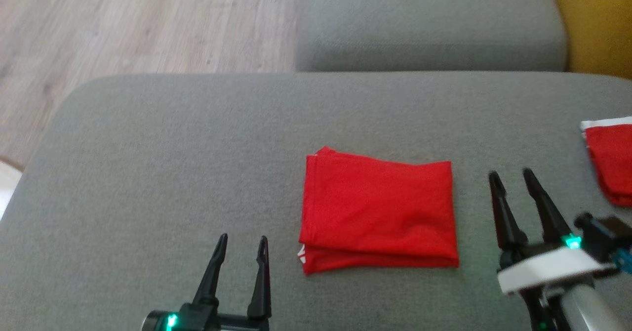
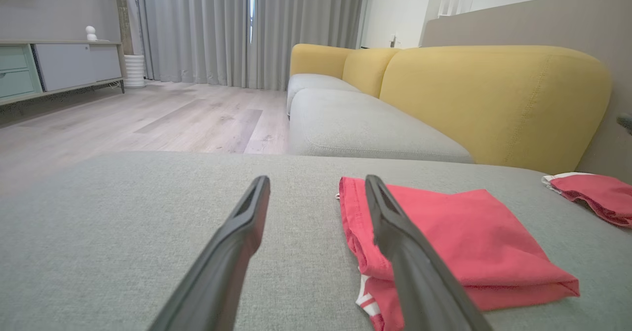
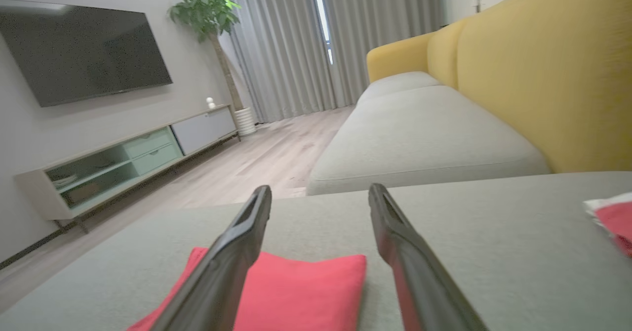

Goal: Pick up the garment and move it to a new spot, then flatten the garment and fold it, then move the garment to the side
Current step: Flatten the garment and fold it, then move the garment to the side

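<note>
1. Garment: red cloth folded into a neat rectangle of several layers; it lies flat on the wide grey sofa cushion, a little right of the cushion's middle in the head view; a bit of white trim peeks out at its near left corner.
2. Left gripper: low at the left of the head view, near the garment's near left corner but apart from it; its two dark fingers stand spread apart with nothing between them; in the left wrist view one finger crosses in front of the garment's left edge.
3. Right gripper: just beside the garment's right edge, not touching it; its fingers are also spread wide and hold nothing; in the right wrist view the garment lies low and to the left, partly behind one finger.
4. Second red garment: has a white edge and lies at the far right of the same cushion, cut off by the frame; it is well apart from the folded one.
5. Surroundings: another grey seat cushion lies beyond; a yellow backrest runs along the sofa; pale wood floor spreads to the left; grey curtains, a wall television, a potted plant and a low cabinet stand farther off.
</note>
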